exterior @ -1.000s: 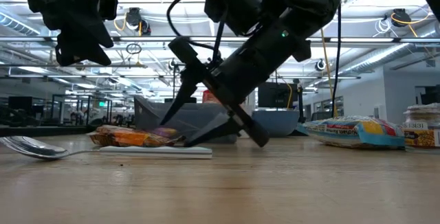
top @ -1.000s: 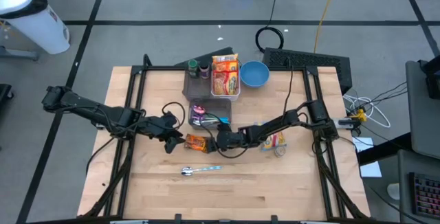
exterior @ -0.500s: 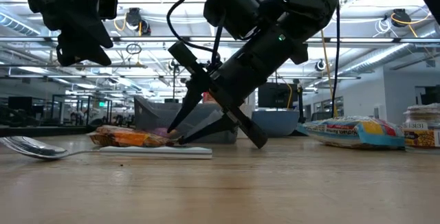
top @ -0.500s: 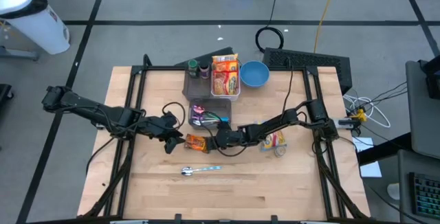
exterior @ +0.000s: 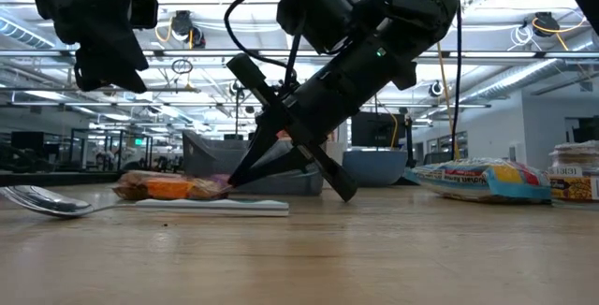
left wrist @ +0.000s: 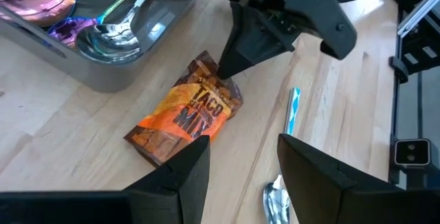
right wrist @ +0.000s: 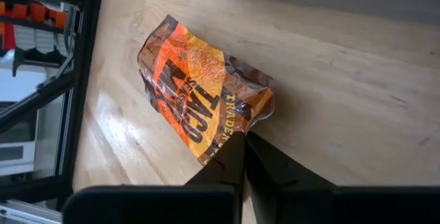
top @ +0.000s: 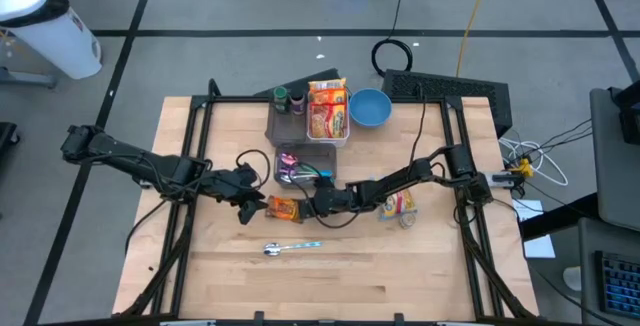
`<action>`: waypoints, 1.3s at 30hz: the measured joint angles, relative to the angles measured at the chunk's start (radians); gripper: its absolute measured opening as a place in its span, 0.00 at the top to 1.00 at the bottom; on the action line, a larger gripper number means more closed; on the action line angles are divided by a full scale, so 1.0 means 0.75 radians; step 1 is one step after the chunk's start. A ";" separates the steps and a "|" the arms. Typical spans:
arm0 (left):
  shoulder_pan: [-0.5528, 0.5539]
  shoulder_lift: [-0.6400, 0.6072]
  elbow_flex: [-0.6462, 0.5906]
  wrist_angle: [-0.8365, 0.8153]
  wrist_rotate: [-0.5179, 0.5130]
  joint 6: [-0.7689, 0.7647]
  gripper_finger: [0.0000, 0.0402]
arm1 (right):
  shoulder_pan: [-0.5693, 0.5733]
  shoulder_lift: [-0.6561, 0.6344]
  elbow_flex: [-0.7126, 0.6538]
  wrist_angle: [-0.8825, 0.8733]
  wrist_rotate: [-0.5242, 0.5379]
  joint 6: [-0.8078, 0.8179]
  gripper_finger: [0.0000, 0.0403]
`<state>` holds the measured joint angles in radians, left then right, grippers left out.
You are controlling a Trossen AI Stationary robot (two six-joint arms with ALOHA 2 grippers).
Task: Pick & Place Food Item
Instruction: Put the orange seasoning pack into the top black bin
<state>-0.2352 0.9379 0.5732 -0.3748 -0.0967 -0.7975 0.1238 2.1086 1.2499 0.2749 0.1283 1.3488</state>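
Observation:
An orange taco mix packet (top: 284, 206) lies flat on the wooden table, also seen in the left wrist view (left wrist: 184, 110) and the right wrist view (right wrist: 196, 100). My right gripper (top: 304, 206) reaches in from the table's right, slanting down, and is shut at the packet's right end. My left gripper (left wrist: 240, 176) hovers open just left of the packet (exterior: 168, 188), above the table, touching nothing. My right gripper has its shut fingertips (right wrist: 237, 145) on the packet's short end edge (right wrist: 223, 136), the end toward the table's right. It comes slanting down from the right and above. The packet stays lying on the table, its foil wrinkled next to the tips (left wrist: 221, 78).
A grey tray with spoons (top: 300, 169) sits just behind the packet. Farther back stand a bin of food packets (top: 326, 116), spice jars (top: 288, 98) and a blue bowl (top: 370, 108). A spoon (top: 290, 248) lies nearer; another food bag (top: 398, 206) lies right.
My right gripper has shut its fingers at the packet's right end. The packet has slid a little toward the table's left and bunched slightly at that end, still on the table.

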 joint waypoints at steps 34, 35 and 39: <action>0.100 -0.031 0.247 0.123 0.057 0.483 0.55 | -0.044 -0.605 -0.003 -0.347 -0.365 -0.912 1.00; 0.117 -0.028 0.275 0.123 0.058 0.519 0.55 | -0.052 -0.630 -0.003 -0.366 -0.393 -0.932 1.00; 0.182 -0.003 0.371 0.118 0.082 0.595 0.55 | -0.081 -0.725 -0.003 -0.411 -0.512 -1.004 1.00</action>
<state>-0.0988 0.9357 0.8511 -0.2860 -0.0349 -0.3509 0.0632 1.5646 1.2480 -0.0331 -0.2554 0.5961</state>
